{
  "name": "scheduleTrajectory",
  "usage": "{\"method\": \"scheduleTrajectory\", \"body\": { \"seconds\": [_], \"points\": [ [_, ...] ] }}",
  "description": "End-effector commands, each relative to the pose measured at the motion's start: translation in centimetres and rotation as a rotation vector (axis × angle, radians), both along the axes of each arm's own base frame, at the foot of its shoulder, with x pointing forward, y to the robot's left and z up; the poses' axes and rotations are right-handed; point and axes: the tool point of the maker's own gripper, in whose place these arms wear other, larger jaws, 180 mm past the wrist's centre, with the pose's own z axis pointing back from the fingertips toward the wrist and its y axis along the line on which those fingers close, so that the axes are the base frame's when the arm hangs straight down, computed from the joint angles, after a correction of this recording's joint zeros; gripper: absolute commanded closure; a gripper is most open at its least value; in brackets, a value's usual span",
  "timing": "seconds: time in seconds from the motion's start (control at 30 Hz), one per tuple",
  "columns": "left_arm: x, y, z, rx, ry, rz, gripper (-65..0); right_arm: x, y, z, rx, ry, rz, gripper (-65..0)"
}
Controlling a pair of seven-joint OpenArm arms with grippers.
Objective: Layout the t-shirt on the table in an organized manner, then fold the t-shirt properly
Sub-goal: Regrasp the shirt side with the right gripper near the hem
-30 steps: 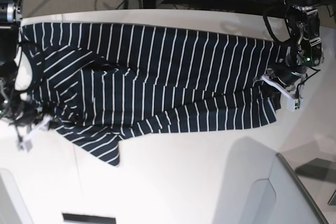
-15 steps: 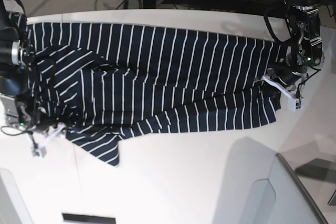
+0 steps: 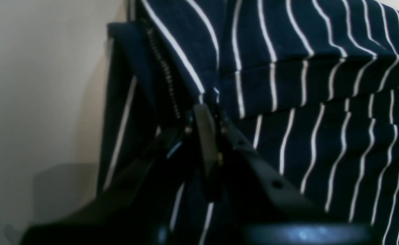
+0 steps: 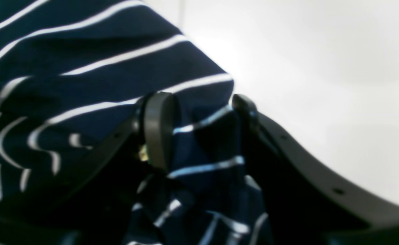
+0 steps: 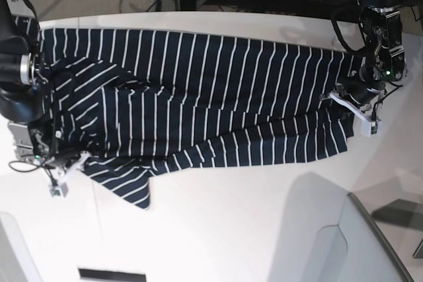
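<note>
Base view shows the t-shirt (image 5: 198, 97) spread across the table (image 5: 218, 222); the left gripper (image 3: 208, 112) pinches its hem tight, the right gripper (image 4: 199, 115) part-open around a fabric fold.

My base camera looks down from high over the large, smooth white table (image 5: 218, 222), taking in the whole dark navy short-sleeved t-shirt with thin white stripes (image 5: 198, 97) and both arms, with floor and cables along the top edge. My left wrist camera sits just behind the black left gripper (image 3: 208, 119), very near, facing along the fingers onto striped cloth (image 3: 321, 102); bare table fills its left side. My right wrist camera rides equally near behind the black right gripper (image 4: 199, 115), facing fabric at left and table at right. Each wrist view shares one end of the shirt with the base view.
</note>
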Motion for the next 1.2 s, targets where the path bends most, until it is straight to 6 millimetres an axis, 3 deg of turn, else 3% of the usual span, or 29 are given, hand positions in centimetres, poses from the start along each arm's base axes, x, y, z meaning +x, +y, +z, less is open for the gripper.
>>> {"method": "scheduleTrajectory", "body": {
  "seconds": [0.0,0.27,0.37,0.6,0.8,1.03,1.17],
  "points": [
    [1.0,0.8,1.4,0.013,-0.048,0.002,0.0,2.1,-0.5,2.0,-0.007,-0.058,-0.003,-23.9],
    [1.2,0.5,1.4,0.012,-0.049,-0.007,0.0,1.9,-1.6,1.6,-0.115,-0.034,0.002,-23.6],
    [1.3,0.5,1.4,0.012,-0.051,-0.007,0.0,1.8,-0.2,1.1,-0.157,-0.015,0.064,-23.6],
    [1.4,0.5,1.5,0.012,-0.054,-0.007,0.0,2.1,-0.1,1.7,-0.173,0.050,0.074,-23.1],
    [1.2,0.5,1.4,0.012,-0.049,-0.007,0.0,2.0,-0.1,1.7,-0.175,0.066,0.074,-0.9],
    [1.3,0.5,1.5,0.012,-0.053,-0.007,0.0,2.2,-0.1,1.9,-0.176,0.059,0.073,0.0],
    [1.5,0.4,1.7,0.013,-0.059,-0.010,0.0,3.3,-0.1,3.1,-0.183,0.039,0.081,0.0]
  ]
}}
